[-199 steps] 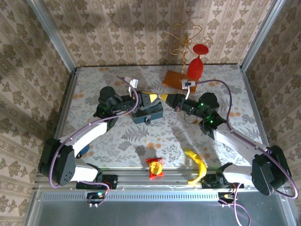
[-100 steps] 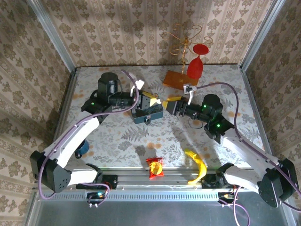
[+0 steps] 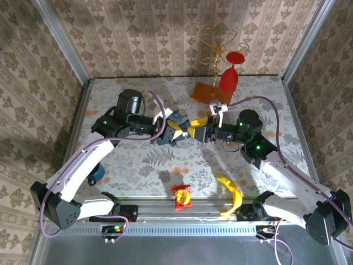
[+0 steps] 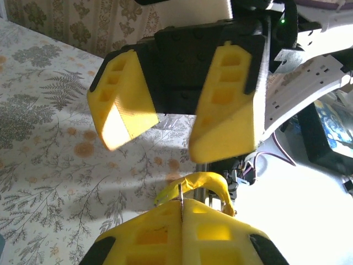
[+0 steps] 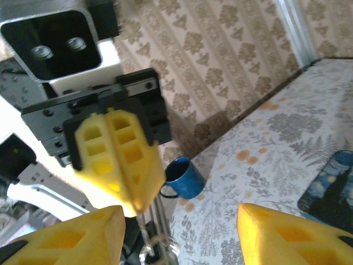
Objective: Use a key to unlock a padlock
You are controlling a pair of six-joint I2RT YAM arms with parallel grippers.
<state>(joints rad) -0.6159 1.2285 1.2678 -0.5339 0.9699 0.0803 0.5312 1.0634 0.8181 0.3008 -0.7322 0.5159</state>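
Containers first. Blue swirl-painted tin [image 3: 179,117] sits about mid-counter, a bit toward the far edge. Its painted lid faces up and its inside is hidden. Blue mug [image 5: 179,176] stands upright near the counter's left edge, partly under the left arm; can't tell if anything is in it. Red goblet [image 3: 229,79] stands at the far edge beside an orange pad [image 3: 205,91]; its contents can't be told.

Left gripper [image 3: 177,134] hovers high above the counter, fingers [image 4: 149,237] pressed together on a thin metal sliver [image 4: 180,194] seen edge-on. Right gripper [image 3: 192,128] faces it tip to tip, close but apart, fingers [image 5: 71,237] spread with nothing between them.

Padlock [image 5: 154,240]: seems to be the tiny silvery thing dangling under the left fingertips, off the counter, above its middle. Two thin shafts and a small loop show at its low end. It is blurred, so lock body and key can't be told apart, nor whether it is open.

Banana [image 3: 231,193] and a red-yellow snack packet [image 3: 182,196] lie near the near edge.
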